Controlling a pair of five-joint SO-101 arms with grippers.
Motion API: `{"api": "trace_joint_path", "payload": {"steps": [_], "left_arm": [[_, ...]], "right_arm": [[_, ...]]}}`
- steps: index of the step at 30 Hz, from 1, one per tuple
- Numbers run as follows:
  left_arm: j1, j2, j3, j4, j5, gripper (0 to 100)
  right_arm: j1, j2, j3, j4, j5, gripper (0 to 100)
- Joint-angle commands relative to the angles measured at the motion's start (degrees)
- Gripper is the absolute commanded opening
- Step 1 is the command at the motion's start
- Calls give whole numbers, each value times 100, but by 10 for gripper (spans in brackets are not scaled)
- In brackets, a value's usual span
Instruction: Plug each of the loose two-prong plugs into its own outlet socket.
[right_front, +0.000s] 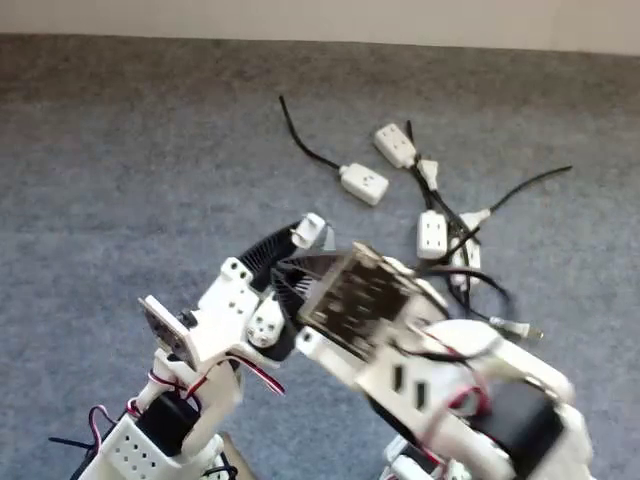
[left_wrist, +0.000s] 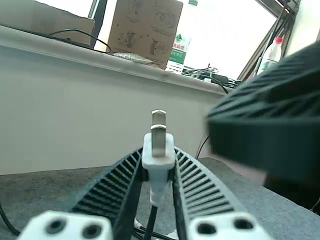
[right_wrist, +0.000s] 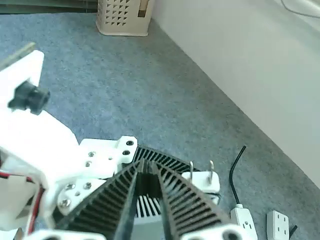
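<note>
The left claw (left_wrist: 159, 161) is clamped on a white two-prong plug (left_wrist: 158, 150), its flat metal prongs projecting past the black ribbed fingers (left_wrist: 125, 172). Just beside it, the right claw (right_wrist: 145, 167) is closed with nothing gripped. Further right, white boxy sockets (right_front: 364, 183) with black cords are found on the grey, carpet-textured tabletop (right_front: 120, 170).

We hold our black ribbed left gripper (left_wrist: 159, 150) above the table, its fingers clamped on a white two-prong plug (left_wrist: 158, 156) whose prongs point up; our black ribbed right gripper (right_wrist: 145, 167) sits just beside it, fingers pressed together
</note>
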Motion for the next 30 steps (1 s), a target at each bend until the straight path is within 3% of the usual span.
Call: {"api": "trace_joint_path", "payload": {"steps": [1,5,9,14,21,30], "left_arm": [[224,-48,-145,9,26,7],[215,-48,-145,18,26,7],[251,-57,-171,149,26,7],[242,-66,-198,325,26,7],[198,-66,-163,325,18,7],[189,-66,-136,325,18,7]], "right_arm": [[-22,-48,400,-532,132,8],[13,-48,664,-813,141,8],[488,-13,752,-1244,299,8],[1490,-40,1604,-2149,1213,8],[2976,-40,2967,-3415,1530,8],[3178,-48,2457,-3451,1503,8]]}}
